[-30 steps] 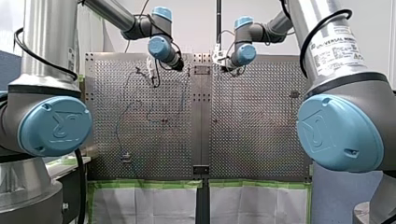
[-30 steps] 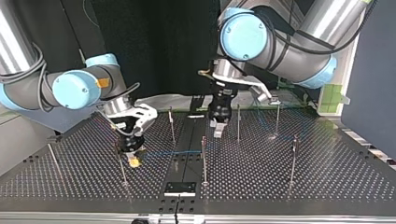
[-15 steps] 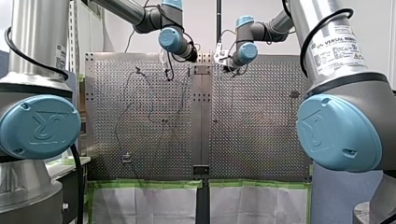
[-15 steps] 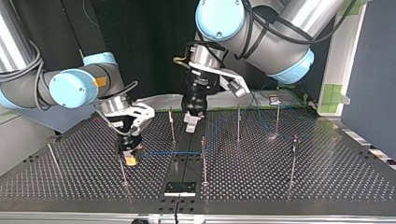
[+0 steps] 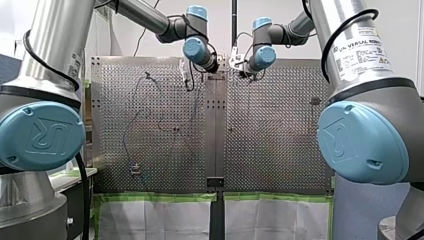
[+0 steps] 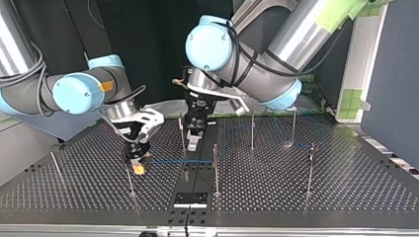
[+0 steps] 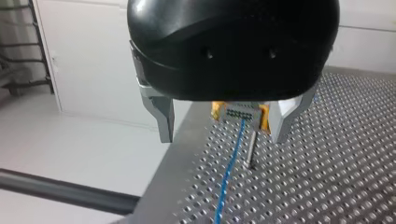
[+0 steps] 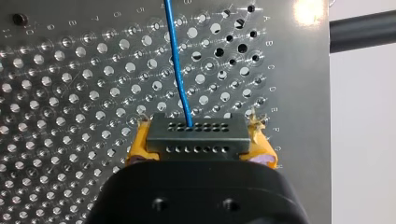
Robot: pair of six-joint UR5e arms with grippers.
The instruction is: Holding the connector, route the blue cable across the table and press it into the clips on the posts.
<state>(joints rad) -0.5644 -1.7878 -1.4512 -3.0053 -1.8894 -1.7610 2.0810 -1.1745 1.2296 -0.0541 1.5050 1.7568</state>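
My right gripper (image 8: 196,145) is shut on the dark connector (image 8: 196,131), its yellow pads at either side. The blue cable (image 8: 176,60) runs straight out of the connector over the perforated table. In the top view this gripper (image 6: 140,167) hangs low beside a thin post (image 6: 129,178), and the cable (image 6: 178,161) stretches toward the middle post (image 6: 215,168). My left gripper (image 6: 192,142) hovers just behind that stretch, next to another post (image 6: 182,131). Its metal fingers (image 7: 164,119) stand open and empty, looking at the connector (image 7: 240,113).
More thin posts (image 6: 252,131) (image 6: 311,168) stand toward the top view's right, where the cable loops loosely. A single post (image 6: 57,168) stands toward that view's left edge. A small dark plate (image 6: 190,199) sits at the table's near edge.
My left arm has swung toward the top view's left and come down near the cable by the right gripper. The right gripper and connector have stayed put.
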